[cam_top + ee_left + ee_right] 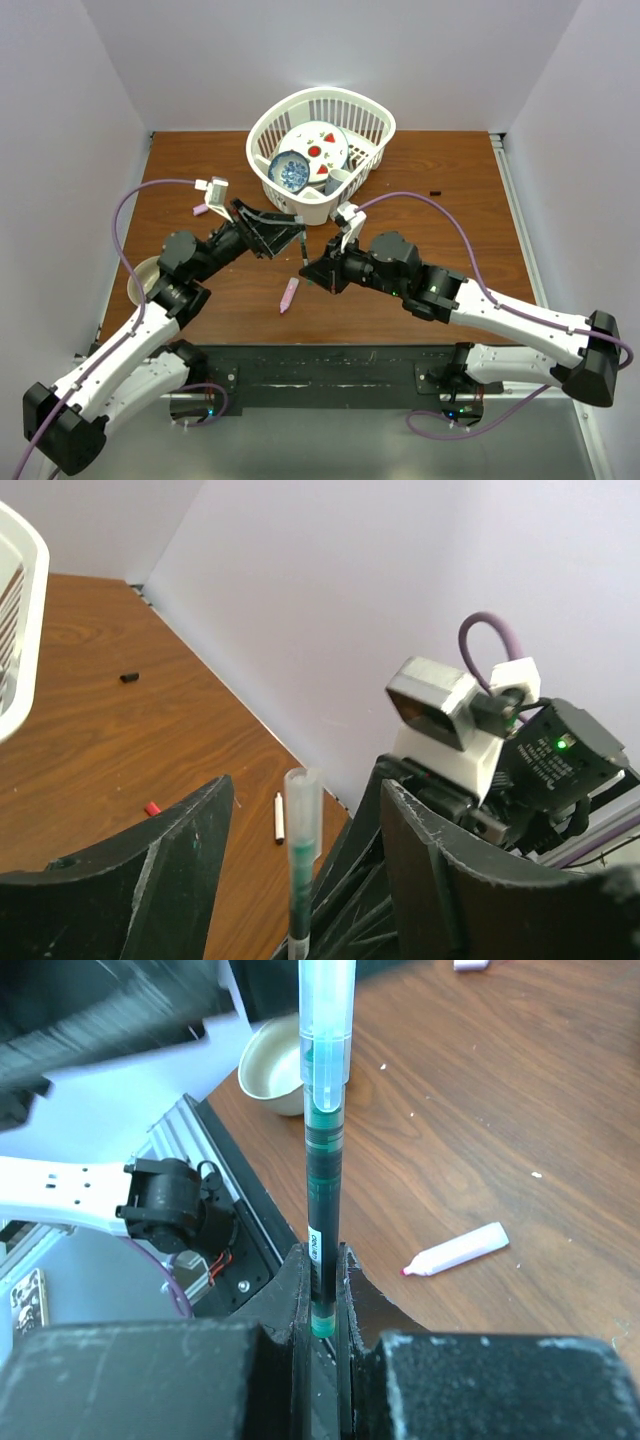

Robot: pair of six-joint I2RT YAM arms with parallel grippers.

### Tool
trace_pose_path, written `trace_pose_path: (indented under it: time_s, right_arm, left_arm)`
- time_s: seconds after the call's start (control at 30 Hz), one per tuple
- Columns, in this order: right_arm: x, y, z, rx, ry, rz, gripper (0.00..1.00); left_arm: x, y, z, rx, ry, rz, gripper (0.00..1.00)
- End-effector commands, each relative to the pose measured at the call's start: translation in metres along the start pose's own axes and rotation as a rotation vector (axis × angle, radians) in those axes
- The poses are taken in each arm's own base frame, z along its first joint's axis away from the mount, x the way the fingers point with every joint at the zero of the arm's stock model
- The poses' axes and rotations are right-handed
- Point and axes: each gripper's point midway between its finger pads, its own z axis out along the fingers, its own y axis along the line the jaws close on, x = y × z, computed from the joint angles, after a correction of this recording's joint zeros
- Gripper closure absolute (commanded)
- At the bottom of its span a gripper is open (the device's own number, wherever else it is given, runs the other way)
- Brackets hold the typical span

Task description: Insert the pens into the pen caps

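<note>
Pen point(322, 1190) clamped by right end effector point(320, 1265); left end effector point(305, 790) spread around cap point(303, 800): cap could be knocked off if brushed.

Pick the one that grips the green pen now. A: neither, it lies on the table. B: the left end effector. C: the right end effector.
C: the right end effector is clamped on the lower barrel of the green pen, while the left end effector has its jaws apart on either side of the clear cap.
</note>
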Motion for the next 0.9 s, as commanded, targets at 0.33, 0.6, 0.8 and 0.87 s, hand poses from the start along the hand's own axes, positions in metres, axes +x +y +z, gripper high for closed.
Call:
trace_pose_path:
  time_s: [0.33, 0.6, 0.8, 0.87]
  right_arm:
    - [-0.015, 0.017, -0.007, -0.072, -0.047, 0.013, 1.00]
    - [-0.063, -0.002, -0.013, 0.092, -0.185, -0.023, 1.00]
    - [-0.137, -0.002, -0.027, 0.211, -0.335, -0.085, 1.00]
    - [-0.154, 0.003, -0.026, 0.207, -0.374, -0.090, 1.00]
  left_arm:
    - [-0.009, -0.003, 0.017, 0.001, 0.028, 0.043, 0.47]
    - [0.037, -0.002, 0.008, 0.036, 0.160, -0.151, 1.00]
    - [0.066, 0.025, -0.008, -0.085, 0.205, -0.206, 1.00]
    - [0.060, 0.015, -0.011, -0.025, 0.147, -0.219, 1.00]
